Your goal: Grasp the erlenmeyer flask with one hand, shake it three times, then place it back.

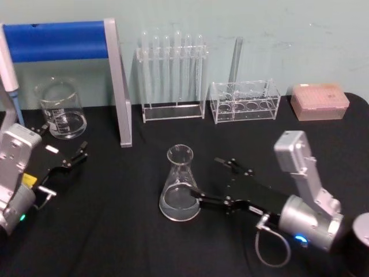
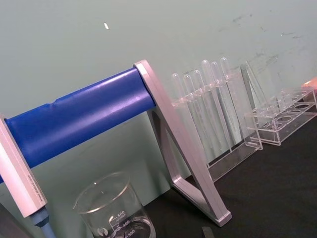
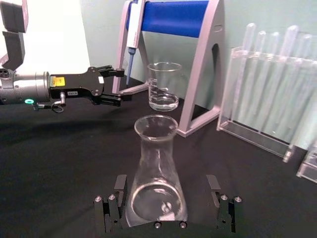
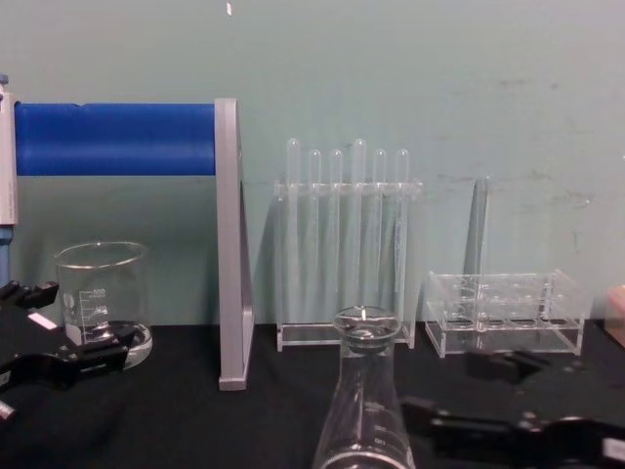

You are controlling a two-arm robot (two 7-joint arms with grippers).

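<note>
1. The flask is standing upright on the black tabletop, roughly at its middle, with a little clear liquid in its base. It is sitting well in front of the rack of test tubes and well apart from the beaker at the back left.

2. The right pincer is reaching in from the right with its fingers spread wide. In the right wrist view the flask's wide base is sitting between the 2 fingers, with a gap showing on each side, so the glass is not yet being gripped.

3. The left pincer is hanging low over the tabletop at the left, in front of the beaker, its fingers apart and holding nothing. It looks to be idling.

4. As I judge it, the task is only beginning: the approach is nearly finished, but the grasp is not made.

5. Nearly everything is waiting to be done: closing on the flask, lifting it, the 3 shakes, and setting it back down.

6. The liquid is lying level, and nothing suggests any shaking is going on.
</note>
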